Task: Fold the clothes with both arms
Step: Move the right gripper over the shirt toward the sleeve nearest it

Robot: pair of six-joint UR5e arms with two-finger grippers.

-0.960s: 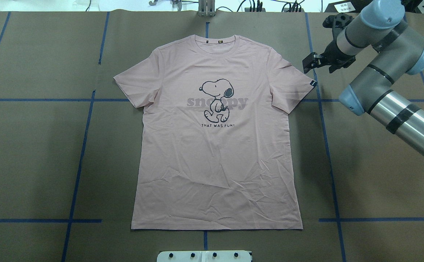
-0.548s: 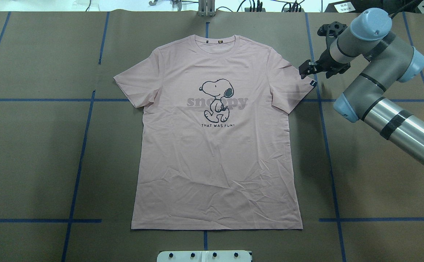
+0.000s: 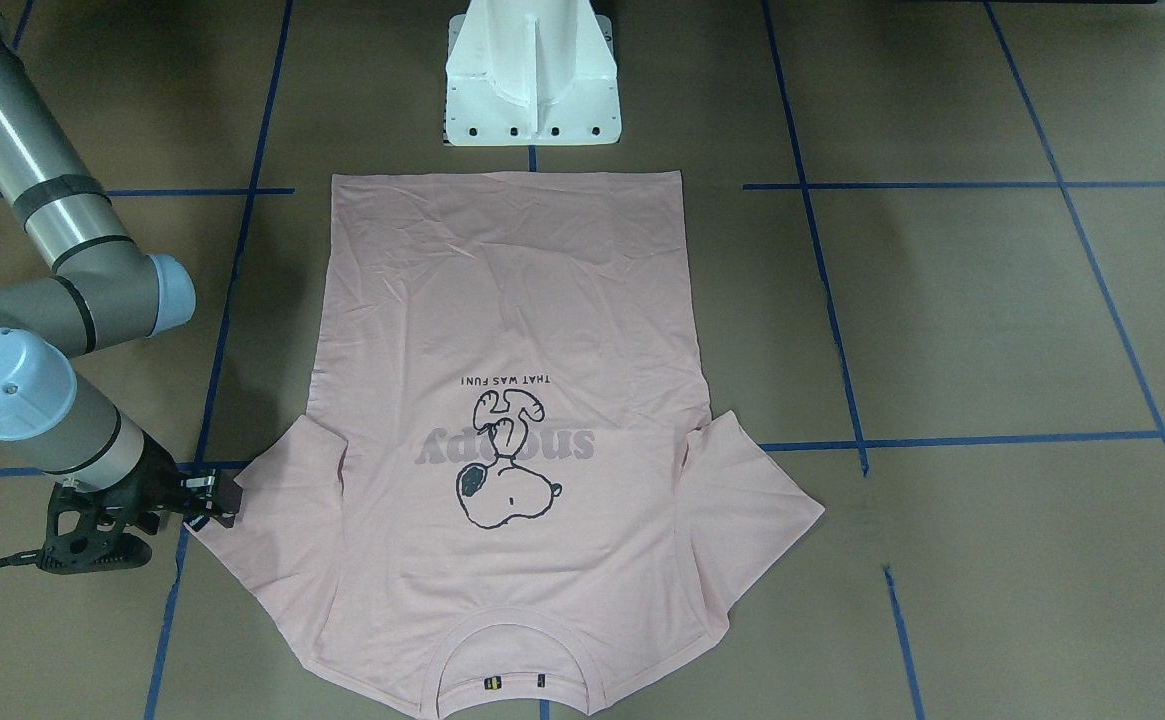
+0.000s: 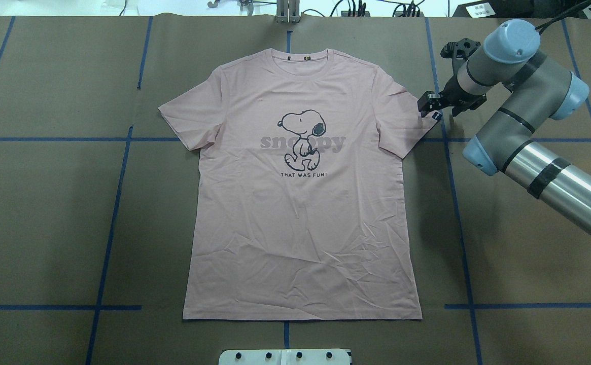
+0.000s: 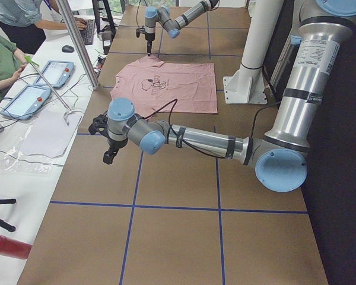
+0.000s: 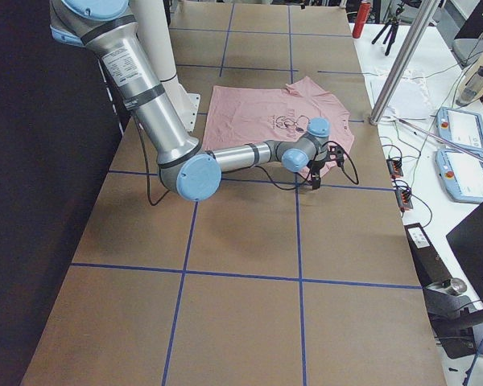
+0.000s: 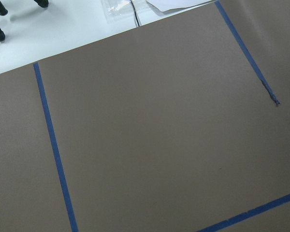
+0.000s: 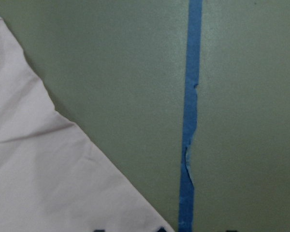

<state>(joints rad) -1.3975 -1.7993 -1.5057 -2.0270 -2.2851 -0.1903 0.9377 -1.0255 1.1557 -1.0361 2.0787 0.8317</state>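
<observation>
The pale pink Snoopy T-shirt (image 4: 300, 218) lies flat and print up in the middle of the table, collar away from the robot. It also shows in the front-facing view (image 3: 512, 300). My right gripper (image 4: 428, 105) is low at the tip of the shirt's right sleeve (image 4: 412, 121), and its jaws look open at the sleeve edge (image 3: 217, 502). The right wrist view shows the sleeve hem (image 8: 48, 179) lying flat on the paper. My left gripper (image 5: 107, 157) hangs over bare table far to the shirt's left. It is open.
Brown paper with blue tape lines (image 4: 107, 218) covers the table. The white pedestal base (image 3: 532, 80) stands at the shirt's hem edge. A white bench with tablets (image 5: 38, 89), a metal pole (image 5: 80, 41) and seated operators lies beyond the far edge.
My right gripper has moved down to the sleeve's tip. The shirt has not moved.
</observation>
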